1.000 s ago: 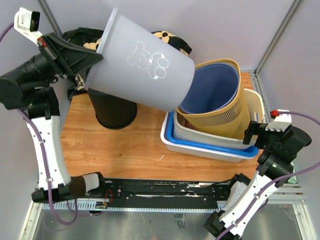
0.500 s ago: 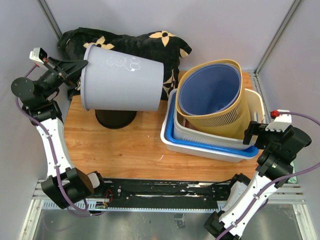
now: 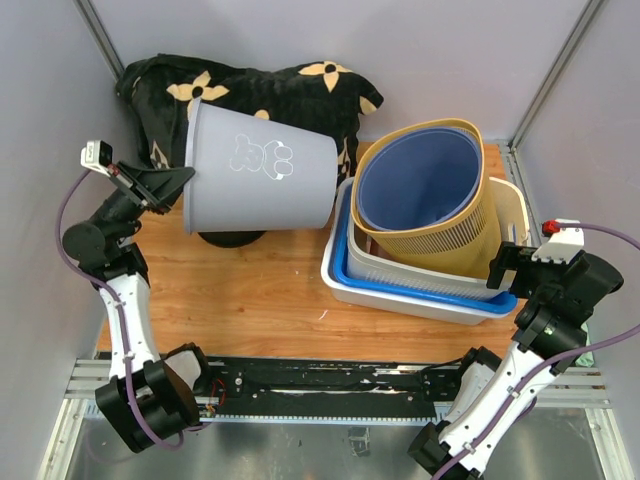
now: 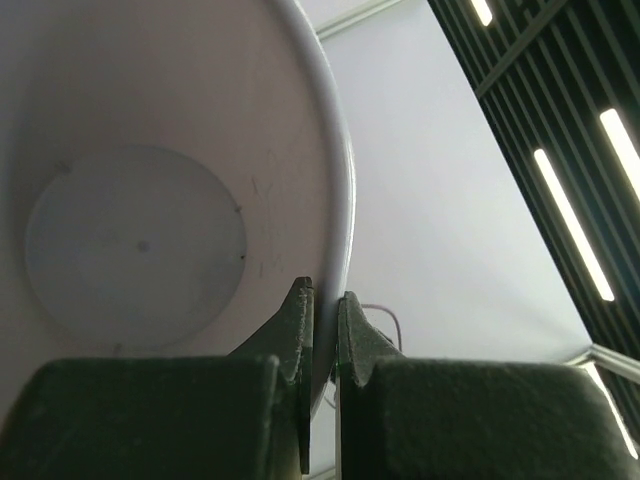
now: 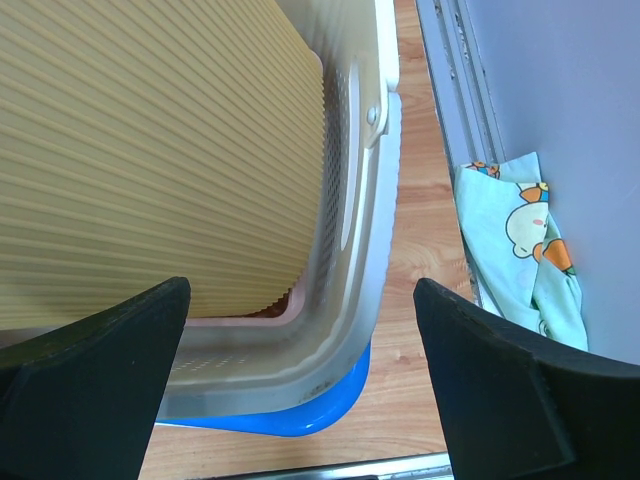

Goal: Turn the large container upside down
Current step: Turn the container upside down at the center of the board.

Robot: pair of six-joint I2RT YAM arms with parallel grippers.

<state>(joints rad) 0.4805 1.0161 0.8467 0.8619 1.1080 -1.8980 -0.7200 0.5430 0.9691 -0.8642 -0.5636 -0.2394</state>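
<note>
- Left pincer (image 4: 322, 295): closed on the rim of the container (image 3: 262, 180), one finger inside the wall and one outside.
- Container position: held off the bench (image 3: 260, 300) at far left, lying roughly on its side. The mouth faces left and the base points right, towards the yellow bin (image 3: 440, 240).
- A black bin (image 3: 228, 239) sits directly beneath the container; I cannot tell whether they touch.
- Right pincer (image 5: 300, 295): jaws wide apart, holding nothing, parked beside the white basket (image 5: 345, 230) at near right.
- Step in hand, as I judge it: the container is being lowered on its side, with the mouth sideways.
- Next move calls for more lowering with the mouth still sideways. I would then set the container down on bare wood, clear of the black bin and the basket, and only release once its side is seated.
</note>
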